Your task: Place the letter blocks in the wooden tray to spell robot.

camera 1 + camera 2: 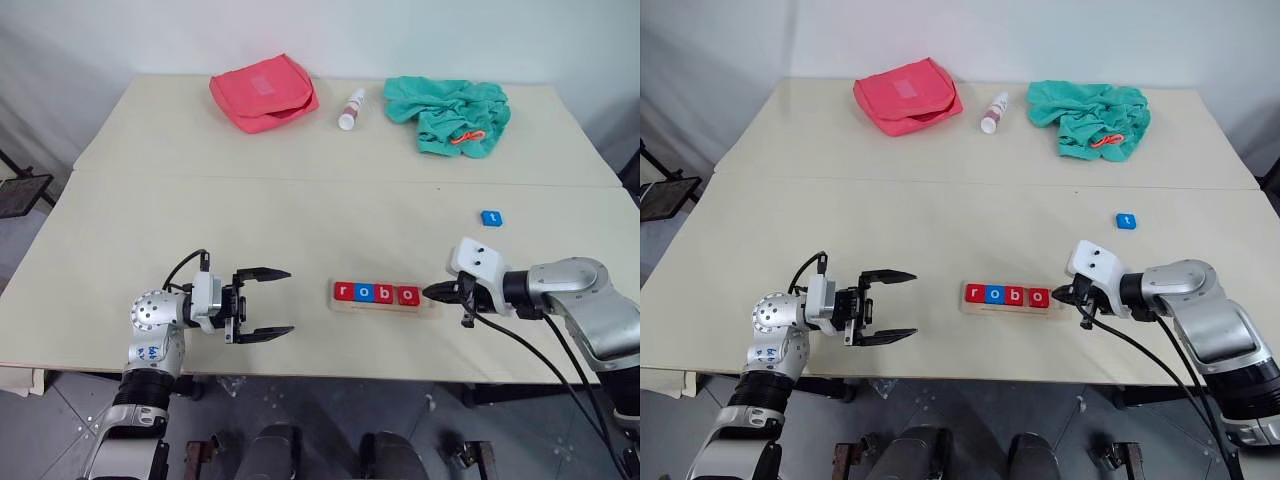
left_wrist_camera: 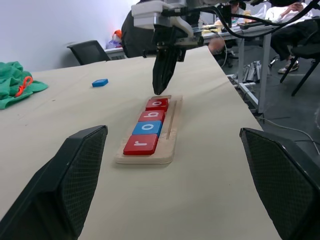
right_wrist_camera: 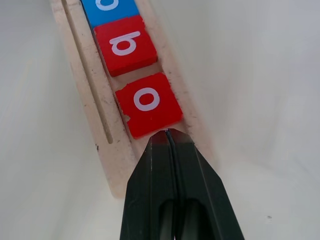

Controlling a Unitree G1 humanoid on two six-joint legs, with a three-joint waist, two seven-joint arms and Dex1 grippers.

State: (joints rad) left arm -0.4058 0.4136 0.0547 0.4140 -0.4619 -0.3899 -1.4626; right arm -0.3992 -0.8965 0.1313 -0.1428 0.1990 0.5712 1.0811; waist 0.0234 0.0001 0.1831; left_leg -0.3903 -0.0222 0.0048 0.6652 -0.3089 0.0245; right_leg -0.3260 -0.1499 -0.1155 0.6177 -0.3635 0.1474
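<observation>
From the head, the wooden tray (image 1: 385,301) lies near the table's (image 1: 200,200) front edge, between the two grippers. Four letter blocks (image 1: 376,293) sit in it in a row — red r, blue o, red b, red o. The right gripper (image 1: 432,292), fingers pressed together and holding nothing, has its tip at the tray's end just beside the last red o. The blue t block (image 1: 490,218) lies loose on the table beyond that gripper, well apart from it. The left gripper (image 1: 268,303) stands off the tray's other end with its fingers spread wide, empty. At the far side of the table are a pink pouch (image 1: 264,92), a small white bottle (image 1: 351,109) and a crumpled green cloth (image 1: 452,114).

In the left wrist view, the tray runs straight away from the open fingers (image 2: 65,180), r nearest; the right gripper's closed tip hangs just over the far end.

In the right wrist view, the closed fingers (image 3: 172,185) point at the edge of the last red o block (image 3: 148,103) — touching or a hair apart, I cannot tell.
</observation>
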